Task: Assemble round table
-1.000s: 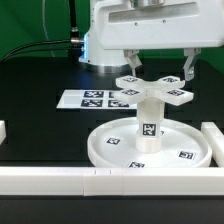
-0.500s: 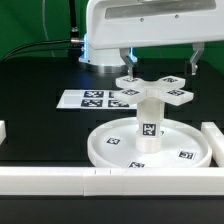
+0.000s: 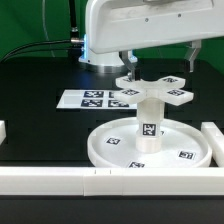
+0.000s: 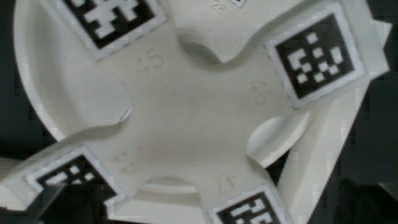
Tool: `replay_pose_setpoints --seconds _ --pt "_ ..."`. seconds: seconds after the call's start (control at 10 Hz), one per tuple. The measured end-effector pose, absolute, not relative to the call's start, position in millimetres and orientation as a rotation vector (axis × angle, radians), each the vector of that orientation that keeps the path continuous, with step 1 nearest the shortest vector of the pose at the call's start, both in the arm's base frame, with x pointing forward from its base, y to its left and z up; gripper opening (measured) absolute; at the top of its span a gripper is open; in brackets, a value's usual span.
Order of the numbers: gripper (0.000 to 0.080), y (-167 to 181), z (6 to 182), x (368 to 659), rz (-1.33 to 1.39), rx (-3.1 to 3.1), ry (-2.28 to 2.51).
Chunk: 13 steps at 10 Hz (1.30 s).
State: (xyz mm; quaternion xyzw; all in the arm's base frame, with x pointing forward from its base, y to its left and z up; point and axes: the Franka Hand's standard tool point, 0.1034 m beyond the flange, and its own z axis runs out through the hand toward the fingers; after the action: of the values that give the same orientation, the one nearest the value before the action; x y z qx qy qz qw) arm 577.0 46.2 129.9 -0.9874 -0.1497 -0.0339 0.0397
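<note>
The large rimmed disc (image 3: 120, 152) lies flat on the black table. The short cylinder leg (image 3: 149, 118) stands upright in its central hub. The cross-shaped foot piece (image 3: 152, 89) sits on top of the leg. My gripper (image 3: 157, 60) is open and empty, just above the foot piece. Its fingers (image 3: 126, 62) hang over the foot piece, touching nothing. The wrist view looks straight down on the foot piece (image 4: 187, 110) and its tagged arms, with none of my fingers clearly showing.
The marker board (image 3: 92, 99) lies behind the disc at the exterior view's left. A long white border bar (image 3: 100, 181) runs along the front. A shorter bar (image 3: 213, 136) stands at the right and a bar end (image 3: 3, 130) at the left.
My gripper has turned above the foot piece, fingers still apart. The foot piece stays on the leg and no part has moved.
</note>
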Motion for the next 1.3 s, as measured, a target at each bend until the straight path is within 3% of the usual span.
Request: replay_pose_setpoints --seconds 0.3,1.3 --pt "0.0649 46 127.7 578 -0.107 -2.916 -1.007" --pt "0.0649 46 118.8 572 -0.063 -2.341 -2.112"
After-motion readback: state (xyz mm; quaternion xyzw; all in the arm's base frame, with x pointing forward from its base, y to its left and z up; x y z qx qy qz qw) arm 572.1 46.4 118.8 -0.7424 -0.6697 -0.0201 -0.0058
